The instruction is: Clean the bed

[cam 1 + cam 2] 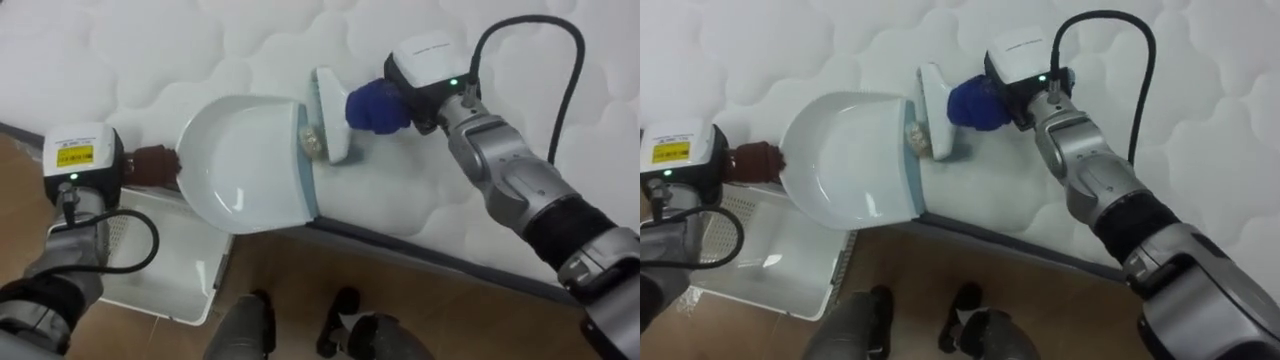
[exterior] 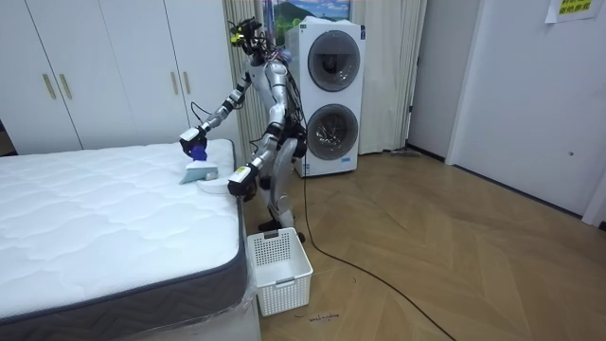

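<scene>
In the left eye view, my left hand [image 1: 152, 166] is clamping the dustpan [image 1: 245, 165] handle at nine o'clock, and my right hand [image 1: 376, 106] is gripping the brush [image 1: 332, 115] at one o'clock. A crumpled scrap [image 1: 310, 138] is lying at the pan's mouth on the mattress [image 1: 150, 50] edge. In the room view, the robot is standing at the bed's corner, with a basket [image 2: 279, 270] sitting at six o'clock.

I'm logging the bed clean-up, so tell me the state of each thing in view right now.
dustpan: held by left hand at mattress edge, mouth facing brush.
brush: gripped by right hand, on the mattress at the dustpan's mouth.
scrap: at the dustpan's lip, against the brush.
basket: upright on the floor below the dustpan.
washer doors: shut.
</scene>
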### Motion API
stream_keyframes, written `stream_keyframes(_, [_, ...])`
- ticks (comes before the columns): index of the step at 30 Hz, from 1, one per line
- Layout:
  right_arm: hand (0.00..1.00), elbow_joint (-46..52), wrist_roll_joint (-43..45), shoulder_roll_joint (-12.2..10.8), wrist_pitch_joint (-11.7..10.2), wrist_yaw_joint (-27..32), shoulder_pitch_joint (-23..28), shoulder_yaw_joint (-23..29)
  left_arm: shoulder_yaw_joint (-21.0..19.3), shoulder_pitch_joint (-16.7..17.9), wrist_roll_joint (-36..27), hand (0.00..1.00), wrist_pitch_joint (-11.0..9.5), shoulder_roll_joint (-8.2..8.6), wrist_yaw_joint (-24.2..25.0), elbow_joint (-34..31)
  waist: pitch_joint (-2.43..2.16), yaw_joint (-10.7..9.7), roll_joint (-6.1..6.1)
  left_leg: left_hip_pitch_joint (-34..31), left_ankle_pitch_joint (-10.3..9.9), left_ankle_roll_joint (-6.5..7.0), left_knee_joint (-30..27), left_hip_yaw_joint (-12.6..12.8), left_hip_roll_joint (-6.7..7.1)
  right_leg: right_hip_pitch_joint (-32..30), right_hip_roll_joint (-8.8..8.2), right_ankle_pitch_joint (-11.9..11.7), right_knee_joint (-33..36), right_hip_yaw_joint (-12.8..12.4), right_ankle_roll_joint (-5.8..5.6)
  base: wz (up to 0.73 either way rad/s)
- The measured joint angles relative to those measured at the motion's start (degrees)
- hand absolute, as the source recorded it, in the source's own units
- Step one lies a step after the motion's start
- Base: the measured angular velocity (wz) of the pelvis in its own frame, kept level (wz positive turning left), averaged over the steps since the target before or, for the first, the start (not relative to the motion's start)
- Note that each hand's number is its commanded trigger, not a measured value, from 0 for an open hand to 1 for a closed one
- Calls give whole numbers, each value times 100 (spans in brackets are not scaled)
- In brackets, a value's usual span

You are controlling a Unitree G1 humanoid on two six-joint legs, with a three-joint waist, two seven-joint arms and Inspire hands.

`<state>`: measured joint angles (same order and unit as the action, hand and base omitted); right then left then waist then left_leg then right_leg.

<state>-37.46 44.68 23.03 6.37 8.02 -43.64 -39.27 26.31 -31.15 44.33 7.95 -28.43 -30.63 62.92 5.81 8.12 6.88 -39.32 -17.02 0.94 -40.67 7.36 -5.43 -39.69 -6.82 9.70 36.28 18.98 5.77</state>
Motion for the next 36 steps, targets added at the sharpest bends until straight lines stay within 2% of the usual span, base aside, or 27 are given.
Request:
stream_keyframes(4, [100, -2, -551, 17, -6, -131, 8, 3, 0, 0, 18, 100, -4, 3, 1, 1, 4, -13, -14, 0, 3, 7, -22, -3, 51, -40, -90, 51, 129, 14, 1, 2])
stream_keyframes(7, [100, -6, -1043, 15, -8, -320, 7, 36, 4, 1, 29, 100, 11, 78, 0, 39, -1, -47, -92, -1, -5, 15, -83, -21, 100, -46, -116, 133, 255, 12, -1, 9])
stream_keyframes(10, [100, -6, -1555, -113, -37, -460, 9, 64, 5, 2, 37, 100, 28, 94, 0, 64, -4, -60, -123, 0, -2, 11, -93, -22, 101, -56, -119, 154, 286, -3, 17, 0])
stream_keyframes(14, [100, 0, -2448, -262, -478, -579, 39, 69, 2, 2, 38, 100, -12, 154, -7, 126, -7, -55, -129, 15, -2, 8, -107, -24, 111, -56, -197, 205, 343, 13, 27, 6])
stream_keyframes(17, [100, 0, -2685, -305, -697, -649, 79, 68, 2, 2, 38, 100, -68, 193, -8, 140, -7, -32, -132, 15, -1, 9, -110, -28, 120, -53, -211, 205, 348, 19, 25, 0])
stream_keyframes(19, [100, -4, -2690, -307, -759, -693, 92, 68, 2, 2, 39, 100, -76, 217, -8, 153, -7, -31, -132, 16, -1, 10, -117, -43, 122, -47, -219, 204, 356, 18, 22, 0])
stream_keyframes(30, [100, -205, -2695, -295, -841, -755, 312, 212, -19, 2, 258, 100, -77, 303, -7, 164, -14, -31, -166, 25, -1, 12, -155, -47, 139, -45, -225, 206, 393, 0, 19, 0])
stream_keyframes(34, [100, -263, -3011, -153, -850, -748, 312, 309, -49, 1, 308, 100, -75, 301, -7, 173, -15, -63, -166, 41, -1, 13, -162, -52, 138, -41, -256, 215, 444, 8, 25, 2])
stream_keyframes(36, [100, -293, -3321, -84, -879, -739, 320, 322, -46, 1, 302, 100, -61, 298, -7, 182, -15, -137, -166, 58, 4, 21, -166, -59, 186, -26, -292, 241, 466, 15, 13, 8])
